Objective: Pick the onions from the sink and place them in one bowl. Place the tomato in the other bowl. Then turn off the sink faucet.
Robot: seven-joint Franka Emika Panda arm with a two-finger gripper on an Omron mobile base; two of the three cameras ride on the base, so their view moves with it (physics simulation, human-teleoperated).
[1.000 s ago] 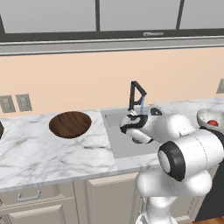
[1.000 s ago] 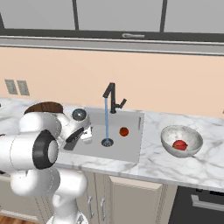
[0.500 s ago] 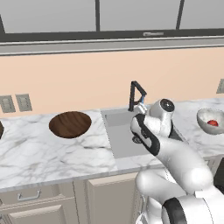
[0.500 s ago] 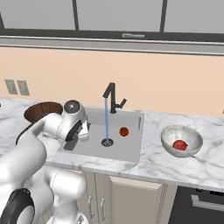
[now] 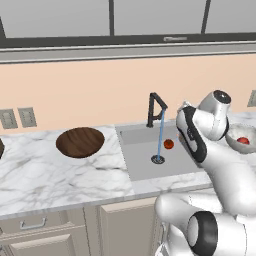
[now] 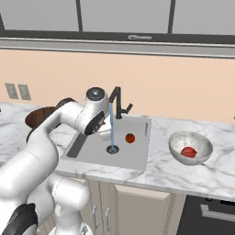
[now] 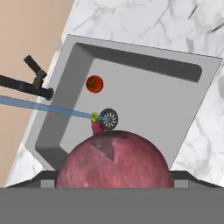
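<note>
Mauve-pink onion [image 7: 114, 161] held up over the sink [image 7: 148, 98]; glossy tomato [image 5: 169, 144] lies near the drain, water running from the black faucet [image 5: 156, 108]; red onion [image 6: 188, 152] in the pale bowl [image 6: 202, 144]; wooden bowl [image 5: 80, 142] left on the counter

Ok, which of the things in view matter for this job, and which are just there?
Job:
- mauve onion, held in the gripper
- red onion, in the pale bowl
- tomato, in the sink
- wooden bowl
- faucet, running

Just there:
- wall outlets
- cabinet drawer
- upper cabinets
</note>
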